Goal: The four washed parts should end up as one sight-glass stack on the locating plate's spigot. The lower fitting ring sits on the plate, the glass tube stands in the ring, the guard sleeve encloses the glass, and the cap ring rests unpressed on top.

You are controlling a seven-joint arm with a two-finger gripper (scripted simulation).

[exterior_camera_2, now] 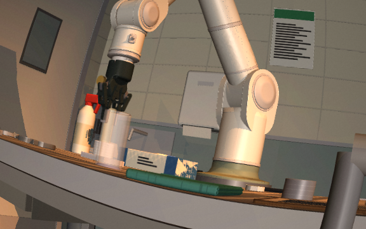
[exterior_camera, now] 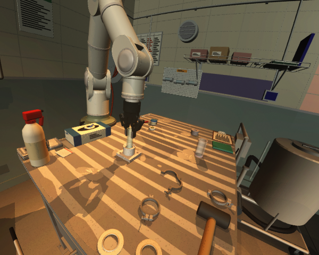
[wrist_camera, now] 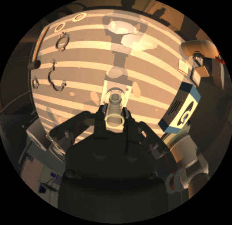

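Observation:
I hold the glass tube [exterior_camera: 129, 138] by its upper end in my closed gripper [exterior_camera: 130, 131]; it stands upright in the lower fitting ring [exterior_camera: 128, 150], which sits on the square locating plate [exterior_camera: 128, 156] at the table's middle. From the wrist camera the tube's rim [wrist_camera: 114, 119] lies between my fingers. The clear guard sleeve [exterior_camera: 200, 147] stands upright to the right of the plate. The small grey cap ring [exterior_camera: 194, 132] lies behind the sleeve, near the far edge.
A large steel drum [exterior_camera: 291, 178] stands on a cart off the table's right edge. A boxed carton [exterior_camera: 87, 132] and spray bottle [exterior_camera: 34, 140] sit left of the plate. Clamps [exterior_camera: 173, 181], tape rolls [exterior_camera: 110, 241] and a mallet [exterior_camera: 212, 222] lie on the near half.

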